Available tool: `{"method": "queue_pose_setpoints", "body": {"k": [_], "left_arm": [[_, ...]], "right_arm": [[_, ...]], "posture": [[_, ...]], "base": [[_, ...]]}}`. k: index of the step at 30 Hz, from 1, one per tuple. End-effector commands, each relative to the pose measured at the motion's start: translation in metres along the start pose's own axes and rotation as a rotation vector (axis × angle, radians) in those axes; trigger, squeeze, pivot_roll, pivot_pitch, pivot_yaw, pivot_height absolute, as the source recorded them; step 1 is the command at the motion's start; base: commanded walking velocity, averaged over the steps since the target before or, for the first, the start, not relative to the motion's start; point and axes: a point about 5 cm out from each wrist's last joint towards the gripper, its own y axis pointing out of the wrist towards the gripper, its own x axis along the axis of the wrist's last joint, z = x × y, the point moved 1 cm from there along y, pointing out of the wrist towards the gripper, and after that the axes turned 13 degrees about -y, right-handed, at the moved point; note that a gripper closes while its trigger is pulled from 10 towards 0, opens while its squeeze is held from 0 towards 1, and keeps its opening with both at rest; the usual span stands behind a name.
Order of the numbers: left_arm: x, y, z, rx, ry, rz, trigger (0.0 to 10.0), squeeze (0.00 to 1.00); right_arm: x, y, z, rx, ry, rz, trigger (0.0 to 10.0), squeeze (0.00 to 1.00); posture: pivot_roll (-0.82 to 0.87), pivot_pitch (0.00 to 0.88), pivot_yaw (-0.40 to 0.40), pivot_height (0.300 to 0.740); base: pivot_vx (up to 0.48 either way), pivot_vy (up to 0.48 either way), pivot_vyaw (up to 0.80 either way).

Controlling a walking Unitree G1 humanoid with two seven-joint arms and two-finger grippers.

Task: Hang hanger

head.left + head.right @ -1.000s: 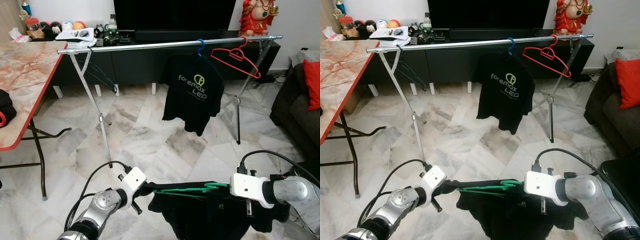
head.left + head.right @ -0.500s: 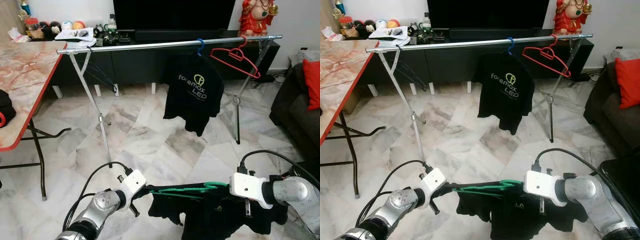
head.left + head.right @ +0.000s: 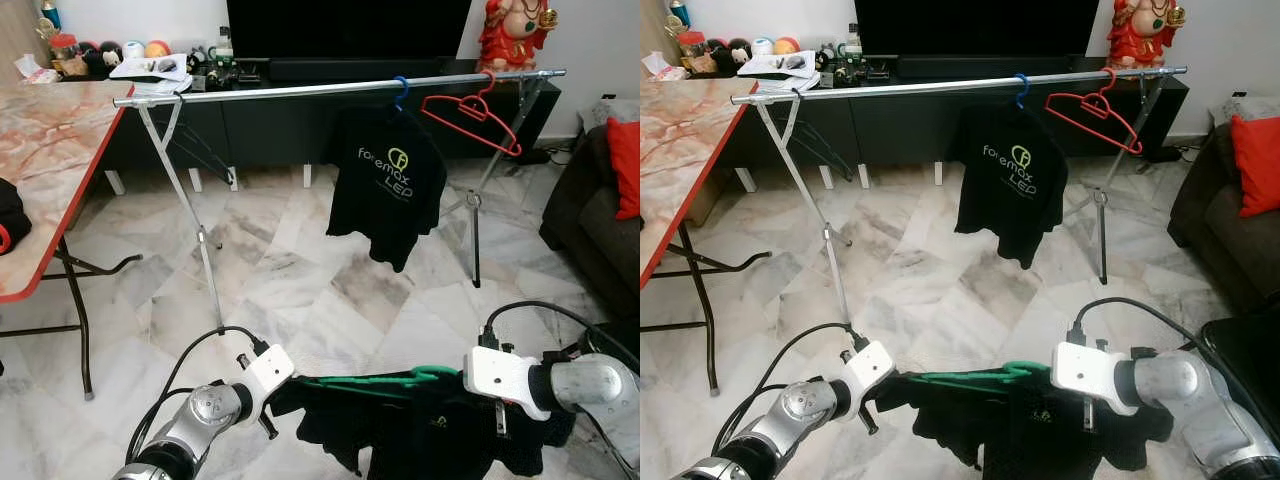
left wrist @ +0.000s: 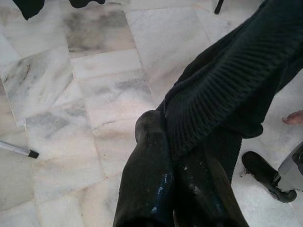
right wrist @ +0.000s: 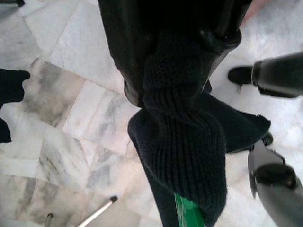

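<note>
The left hand (image 3: 283,385) and the right hand (image 3: 455,378) hold a black shirt (image 3: 430,435) stretched between them, low in the head views at 6 o'clock, above the marble floor (image 3: 300,280). Each hand's fingers are clamped on the ribbed collar of the shirt (seen close in both wrist views). A green hanger (image 3: 385,381) lies along the top edge of the shirt, spanning from the left hand to the right hand, its hook end near the right hand.

At 12 o'clock a metal rail (image 3: 300,91) stands across the room. It carries a second black shirt (image 3: 385,185) on a blue hanger (image 3: 400,92) and, just beside it at 1 o'clock, a red hanger (image 3: 475,115). A desk (image 3: 50,160) stands at 9 o'clock.
</note>
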Motion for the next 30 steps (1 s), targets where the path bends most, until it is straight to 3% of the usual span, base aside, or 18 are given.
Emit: {"method": "queue_pose_setpoints", "body": {"k": [1, 8, 17, 21, 24, 28, 30], "left_arm": [[-0.012, -0.006, 0.005, 0.026, 0.001, 0.044, 0.0, 0.0], [-0.006, -0.007, 0.011, 0.036, -0.003, 0.023, 0.0, 0.0], [-0.001, -0.009, 0.014, -0.003, -0.017, 0.016, 0.0, 0.0], [0.0, -0.009, 0.011, -0.067, -0.015, 0.03, 0.0, 0.0], [0.004, -0.01, 0.011, -0.089, -0.02, 0.022, 0.0, 0.0], [0.034, -0.011, 0.014, -0.161, -0.052, -0.077, 0.0, 0.0], [0.035, -0.011, 0.014, -0.167, -0.052, -0.082, 0.0, 0.0]], "right_arm": [[-0.012, -0.006, 0.003, 0.018, -0.027, 0.083, 0.0, 0.0], [-0.027, -0.003, 0.01, 0.03, -0.072, 0.203, 0.0, 0.0], [-0.036, 0.007, -0.001, -0.125, -0.091, 0.313, 0.0, 0.0], [-0.03, 0.017, -0.003, -0.198, -0.059, 0.279, 0.0, 0.0], [-0.026, 0.024, 0.002, -0.177, -0.039, 0.25, 0.0, 0.0], [-0.021, 0.041, 0.018, -0.108, -0.036, 0.217, 0.0, 0.0], [-0.021, 0.042, 0.019, -0.108, -0.038, 0.219, 0.0, 0.0]], "posture": [[-0.1, 0.11, 0.001, 0.74], [-0.09, 0.109, 0.001, 0.74], [-0.09, 0.106, 0.001, 0.74], [-0.09, 0.103, 0.002, 0.74], [-0.09, 0.101, 0.001, 0.74], [-0.08, 0.096, 0.0, 0.74], [-0.08, 0.096, 0.0, 0.74]], "base": [[0.0, 0.0, 0.0], [0.0, 0.0, 0.0], [0.0, 0.0, 0.0], [0.0, 0.0, 0.0], [0.0, 0.0, 0.0], [0.0, 0.0, 0.0], [0.0, 0.0, 0.0]]}}
